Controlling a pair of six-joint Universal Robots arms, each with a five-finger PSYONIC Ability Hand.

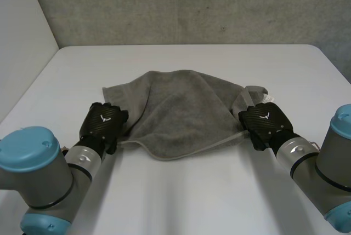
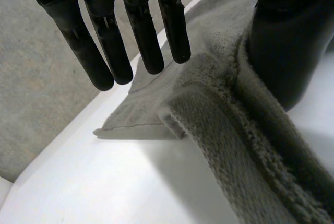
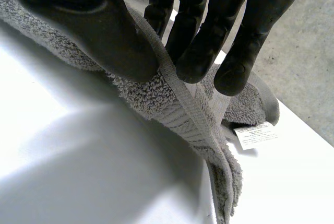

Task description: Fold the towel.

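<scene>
Pinching the towel's [image 1: 175, 112] right edge between thumb and fingers, the right hand [image 1: 265, 122] holds its hem raised. The left hand [image 1: 103, 124] spreads straight fingers above the left corner, thumb against the hem. The towel lies rumpled mid-table [image 1: 192, 191].

Robot lab or test cell. Plain white table [image 1: 181, 191] set against bare grey concrete-look wall [image 1: 192, 5]. White panel [image 1: 22, 38] stands along table's left side. Two machine arms with grey joints and light-blue caps, left arm [image 1: 33, 169] and right arm [image 1: 334, 164], reach in from near edge. One towel [image 1: 175, 109] lies on table as work piece.
</scene>
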